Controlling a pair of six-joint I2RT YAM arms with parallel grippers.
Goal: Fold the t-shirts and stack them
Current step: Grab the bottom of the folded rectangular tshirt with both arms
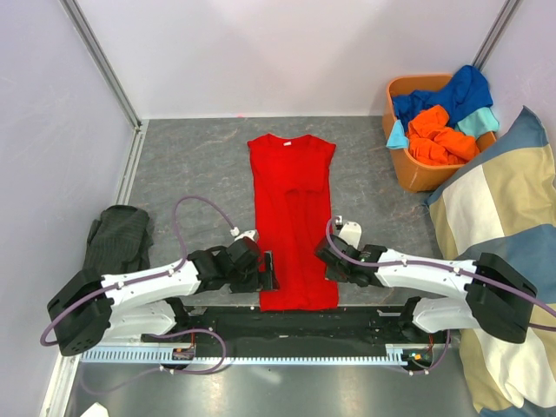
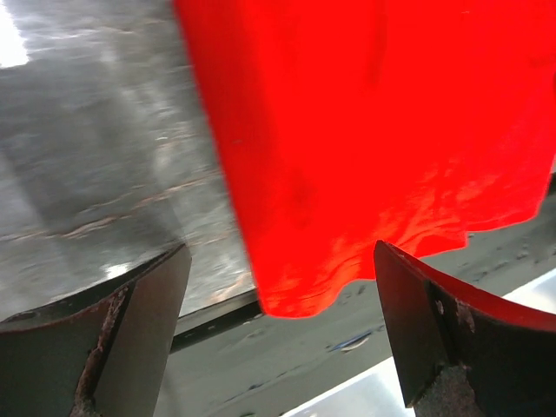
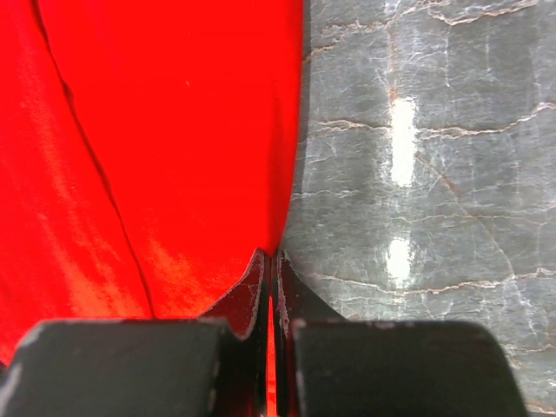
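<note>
Tub (image 1: 422,181), orange, upper right of the top view, against the right wall. Contents heaped above the rim: a blue shirt (image 1: 462,90) draped over the back and spilling over the far edge, orange shirts (image 1: 440,141) bunched in the middle, and a teal shirt (image 1: 483,122) showing at the right side, with another teal scrap at the left rim. How many orange pieces there are cannot be told.

Red shirt (image 1: 291,217) lies centre frame on the grey table (image 1: 191,165). It is narrowed into a long strip, collar toward the top of the frame, hem at the bottom over the black rail.

Left gripper (image 1: 268,271) sits at the strip's lower left edge. Right gripper (image 1: 327,258) sits at its lower right edge. From above, neither jaw state reads clearly.

Left wrist view: left gripper (image 2: 282,250) has its jaws spread wide and nothing between them. The rippled corner of the red shirt (image 2: 373,130) lies beyond the gap, not pinched.

Right wrist view: right gripper (image 3: 274,261) is clamped tight on the right edge of the red shirt (image 3: 174,130), with a thin red sliver caught between the pressed fingers. A fold line runs down the cloth at left, and veined grey tabletop fills the right half.

Seen only in the top view: a dark cloth (image 1: 117,239) folded up at left beside the left arm, and a blue-and-beige checked cushion (image 1: 495,217) along the right edge.
</note>
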